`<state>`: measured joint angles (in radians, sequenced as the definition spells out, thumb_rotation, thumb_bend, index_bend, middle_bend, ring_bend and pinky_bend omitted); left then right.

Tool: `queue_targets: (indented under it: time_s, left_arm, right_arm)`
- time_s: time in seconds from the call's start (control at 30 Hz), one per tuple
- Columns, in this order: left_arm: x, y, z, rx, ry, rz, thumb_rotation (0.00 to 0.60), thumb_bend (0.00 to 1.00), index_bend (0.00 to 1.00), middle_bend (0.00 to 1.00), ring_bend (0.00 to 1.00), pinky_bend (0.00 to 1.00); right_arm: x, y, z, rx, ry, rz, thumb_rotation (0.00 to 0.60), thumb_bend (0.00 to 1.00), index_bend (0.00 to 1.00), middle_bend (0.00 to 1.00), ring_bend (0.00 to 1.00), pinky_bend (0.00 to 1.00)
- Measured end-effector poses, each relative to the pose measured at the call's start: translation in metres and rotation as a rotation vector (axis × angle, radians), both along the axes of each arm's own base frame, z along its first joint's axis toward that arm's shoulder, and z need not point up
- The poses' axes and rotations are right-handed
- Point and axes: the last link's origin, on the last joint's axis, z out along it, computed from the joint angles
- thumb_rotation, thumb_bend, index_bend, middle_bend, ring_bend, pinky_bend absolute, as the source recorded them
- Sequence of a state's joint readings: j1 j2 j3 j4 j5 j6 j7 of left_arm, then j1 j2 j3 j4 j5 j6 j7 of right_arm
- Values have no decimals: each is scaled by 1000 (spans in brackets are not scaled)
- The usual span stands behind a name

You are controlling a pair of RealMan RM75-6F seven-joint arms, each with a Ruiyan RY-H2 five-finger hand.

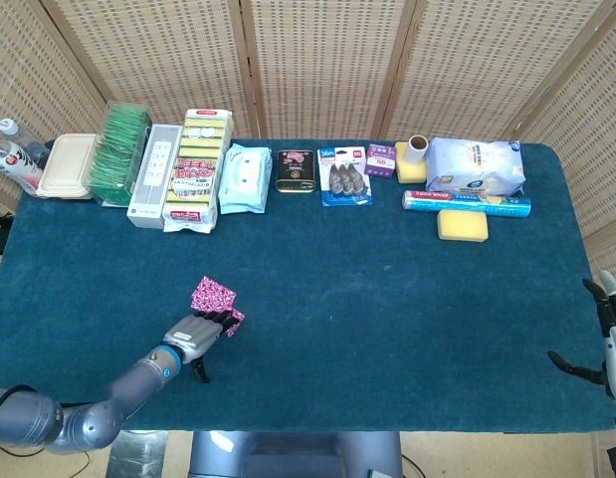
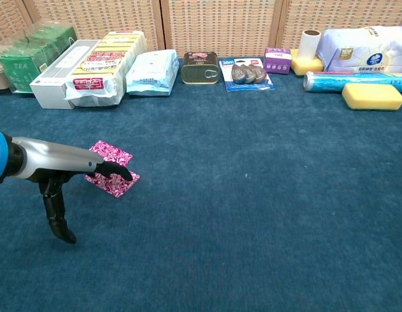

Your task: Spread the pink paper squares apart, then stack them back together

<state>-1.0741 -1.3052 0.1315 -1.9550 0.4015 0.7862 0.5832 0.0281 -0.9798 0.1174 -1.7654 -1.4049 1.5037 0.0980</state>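
Clearly left hand (image 2: 71, 170) nearer — lies flat over pink paper squares (image 2: 112, 168), fingertips (image 2: 120, 173) pressing near edge, thumb hanging down clear, nothing clasped. Squares sit on blue tabletop (image 2: 252, 208), front-left area, partly fanned: one sheet shows beyond fingers, another peeks beside them. Stack lies just ahead of palm, diagonal to table edge. Right hand (image 1: 608, 339) well apart at far right edge — fingers spread, empty.
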Motion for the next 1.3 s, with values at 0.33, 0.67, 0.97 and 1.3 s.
queue_targets:
  time_s: [0.33, 0.67, 0.97, 1.3]
  left_arm:
    - [16, -27, -5, -79, -9, -73, 599, 73, 0, 0, 0, 72]
    - [27, -29, 7, -48, -77, -123, 599, 73, 0, 0, 0, 72]
    - [10, -7, 21, 74, -91, -84, 599, 73, 0, 0, 0, 72]
    - [-19, 18, 22, 140, -87, -12, 599, 74, 0, 0, 0, 72]
  right_arm:
    - [0, 0, -1, 3, 1, -2, 600, 0, 70, 0, 0, 0]
    - [0, 0, -1, 4, 1, -2, 600, 0, 70, 0, 0, 0]
    - [1, 0, -2, 9, 1, -1, 600, 0, 70, 0, 0, 0]
    - [1, -1, -2, 11, 1, -4, 600, 0, 70, 0, 0, 0]
